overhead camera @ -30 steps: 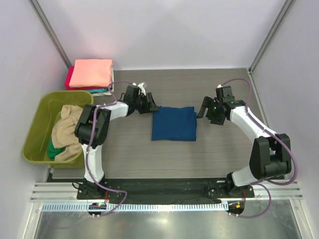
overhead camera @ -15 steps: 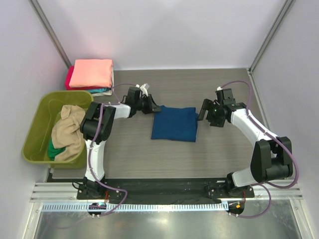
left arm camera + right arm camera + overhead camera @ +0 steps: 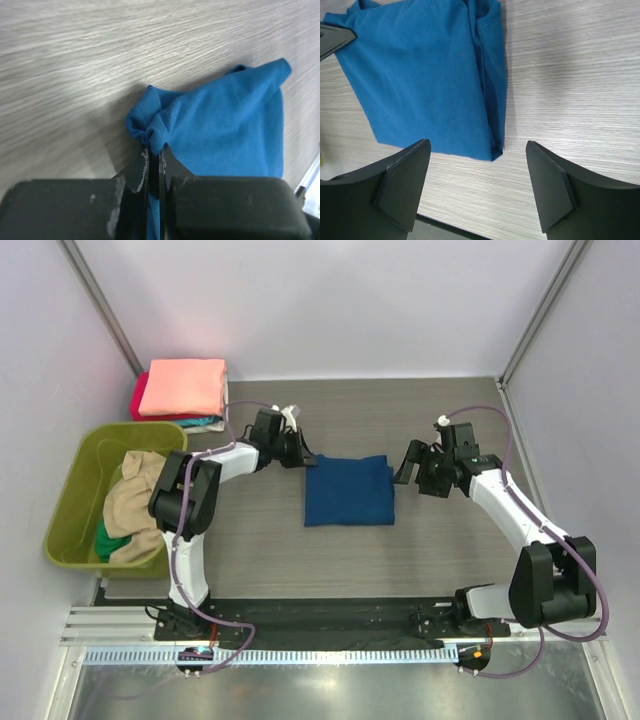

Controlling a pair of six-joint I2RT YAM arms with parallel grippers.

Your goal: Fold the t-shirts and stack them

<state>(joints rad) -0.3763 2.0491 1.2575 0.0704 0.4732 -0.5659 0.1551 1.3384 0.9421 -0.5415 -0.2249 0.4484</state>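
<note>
A folded navy blue t-shirt (image 3: pixel 350 490) lies flat mid-table. My left gripper (image 3: pixel 300 454) is at its far left corner, shut on a bunched pinch of the blue cloth (image 3: pixel 155 131); in the left wrist view the left gripper (image 3: pixel 154 150) holds cloth between its jaws. The right gripper (image 3: pixel 408 466) hovers open just off the shirt's right edge. In the right wrist view the right gripper (image 3: pixel 477 150) has wide-spread fingers (image 3: pixel 405 185) framing the shirt's corner (image 3: pixel 492 150), without touching it. Folded salmon-pink (image 3: pixel 182 386), red (image 3: pixel 138 402) and teal (image 3: pixel 205 424) t-shirts are stacked at the back left.
An olive-green tub (image 3: pixel 75 475) stands at the left edge, holding crumpled tan (image 3: pixel 135 502) and green (image 3: pixel 108 540) t-shirts. Grey walls enclose the table on three sides. A black rail (image 3: pixel 330 612) with the arm bases runs along the near edge.
My left gripper has closed onto the blue t-shirt's far left corner. The right arm has shifted slightly toward the near side, its jaws still wide.
</note>
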